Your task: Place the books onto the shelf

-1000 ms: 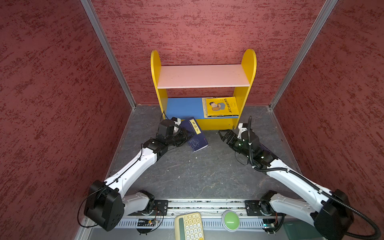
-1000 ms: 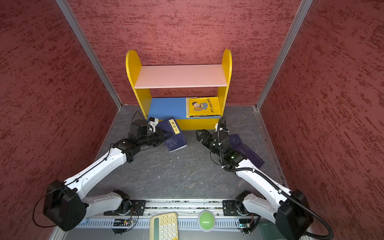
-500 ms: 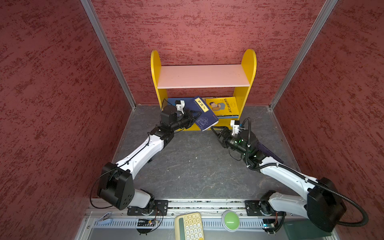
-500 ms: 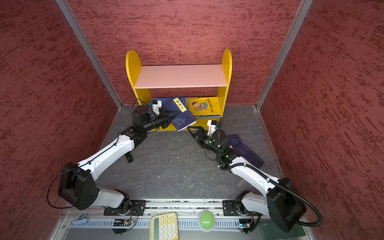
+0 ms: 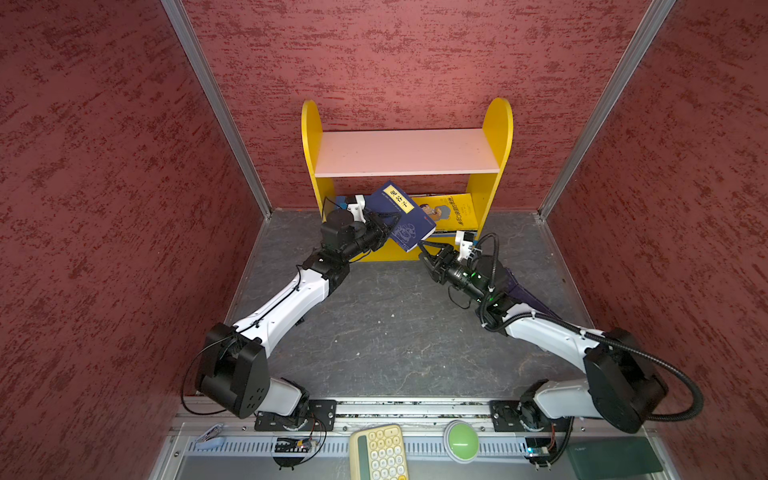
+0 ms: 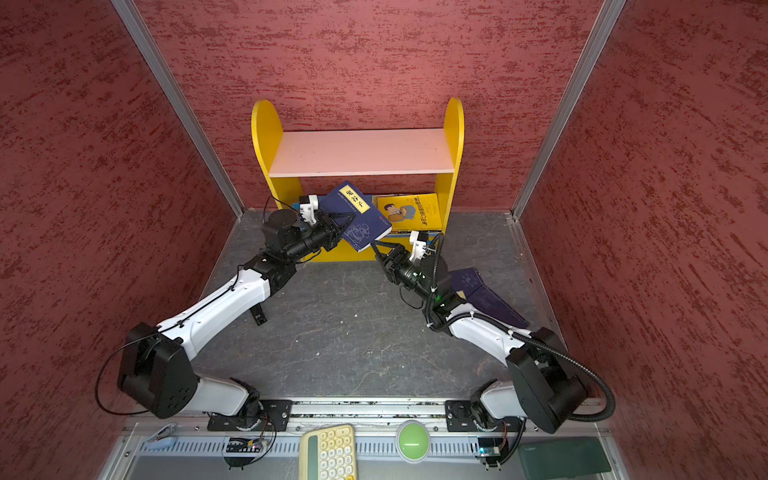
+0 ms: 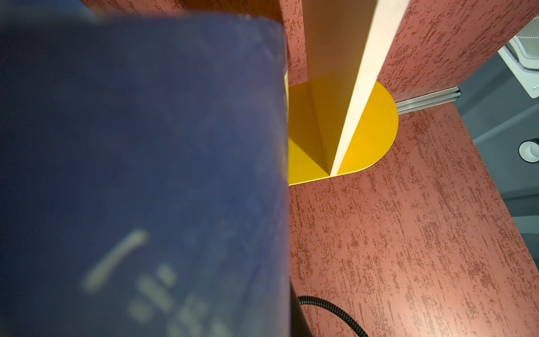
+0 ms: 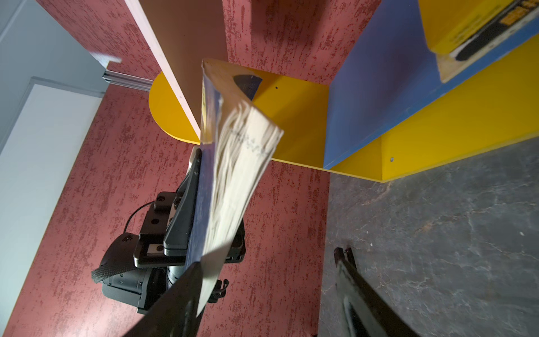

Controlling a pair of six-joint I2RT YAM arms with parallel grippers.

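A navy book with a yellow label (image 5: 399, 216) (image 6: 353, 216) hangs tilted in front of the lower tier of the shelf (image 5: 407, 151) (image 6: 361, 151). My left gripper (image 5: 383, 226) (image 6: 337, 226) is shut on its left edge. In the left wrist view the book's cover (image 7: 145, 146) hides the fingers. My right gripper (image 5: 424, 249) (image 6: 376, 248) (image 8: 267, 259) is open at the book's lower corner, where one finger (image 8: 186, 286) touches the page edge (image 8: 233, 163). A yellow book with a cartoon figure (image 5: 451, 212) (image 6: 411, 212) (image 8: 466, 29) lies on the blue lower board (image 8: 379, 87). Another navy book (image 5: 528, 291) (image 6: 486, 295) lies on the floor under the right arm.
Red walls close in on both sides and behind the shelf. The pink upper board (image 6: 361, 151) is bare. At the front rail sit a pale yellow keypad (image 5: 378, 453), a green button (image 5: 460, 440) and a dark green slab (image 5: 611, 457).
The left arm has lifted the navy book from the floor up to the shelf's lower opening. The right gripper has moved left to the book's corner, and its jaws have narrowed.
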